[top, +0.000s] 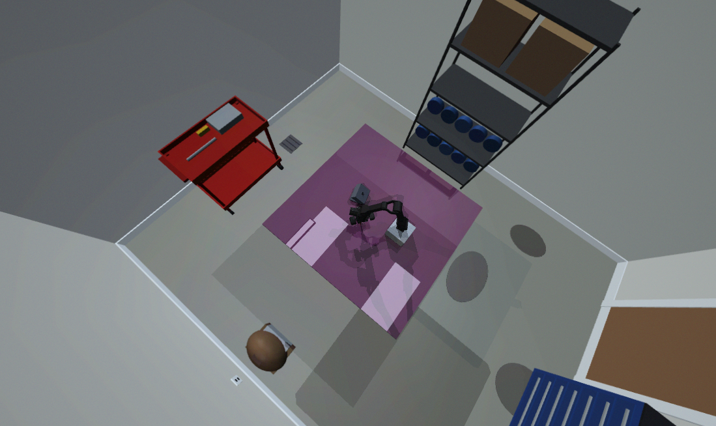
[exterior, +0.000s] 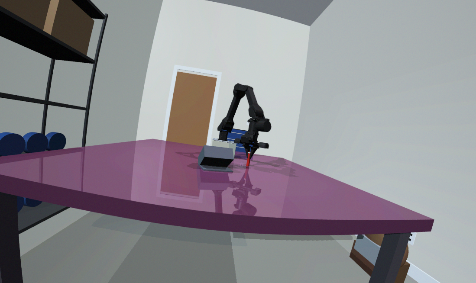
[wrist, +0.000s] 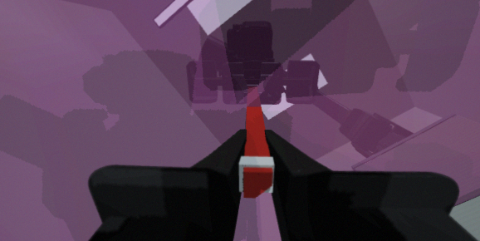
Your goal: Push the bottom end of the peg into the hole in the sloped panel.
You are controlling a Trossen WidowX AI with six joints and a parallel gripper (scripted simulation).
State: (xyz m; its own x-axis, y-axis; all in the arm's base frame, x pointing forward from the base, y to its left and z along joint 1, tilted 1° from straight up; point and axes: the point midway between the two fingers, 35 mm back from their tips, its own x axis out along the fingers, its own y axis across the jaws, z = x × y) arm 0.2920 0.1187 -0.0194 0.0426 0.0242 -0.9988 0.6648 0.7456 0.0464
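Note:
The red peg (exterior: 247, 162) (wrist: 257, 140) stands upright, its foot at the table top. Its upper end has a pale rim and looks square in the wrist view. My gripper (exterior: 249, 157) (wrist: 255, 136) points down and is shut on the peg, one black finger on each side. The grey sloped panel (top: 358, 192) (exterior: 216, 152) stands beside the gripper, to its left in the exterior view. The small dark hole (top: 362, 193) shows in its face in the top view; the exterior view shows the panel from behind, with the hole hidden.
The purple table (top: 434, 211) (exterior: 302, 196) bears the arm's pale base (top: 400, 232), the panel and the peg. A red cart (top: 243, 180), a tall shelf rack (top: 479, 87) and a blue cabinet (top: 577, 402) stand off the table.

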